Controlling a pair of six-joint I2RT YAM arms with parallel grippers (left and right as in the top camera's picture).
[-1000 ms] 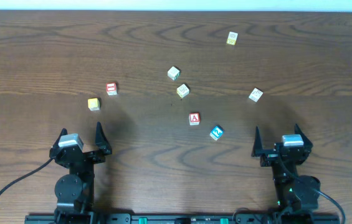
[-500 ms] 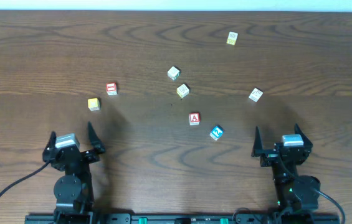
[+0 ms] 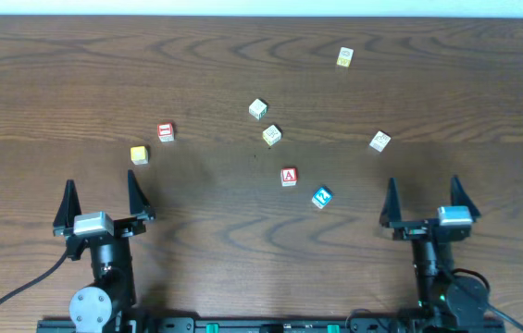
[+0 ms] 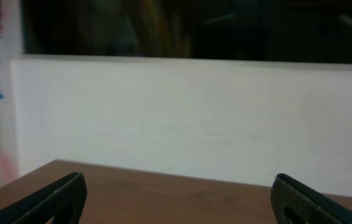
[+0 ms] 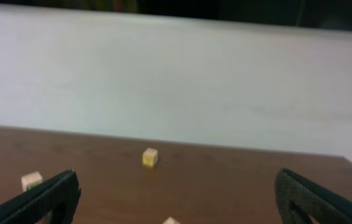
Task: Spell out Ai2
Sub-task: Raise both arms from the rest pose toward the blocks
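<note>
Lying flat on the wooden table (image 3: 48, 83), eight small blocks are scattered well apart from both arms. The red block (image 3: 288, 176) near the middle shows a white face with a legible letter "A". Just beside it, toward the right arm, the blue block (image 3: 321, 197) carries a white mark that cannot be read with certainty. A second red-edged block (image 3: 165, 132) and a yellow block (image 3: 139, 154) sit ahead of the left arm; their faces are too small to read. The remaining pale blocks show no legible writing.

The left gripper (image 3: 101, 181) is at the near edge, fingers spread wide and holding nothing. The right gripper (image 3: 424, 182) is likewise spread wide and empty. In the right wrist view, a yellowish block (image 5: 150, 157) sits far ahead between the fingers (image 5: 38, 200).
</note>
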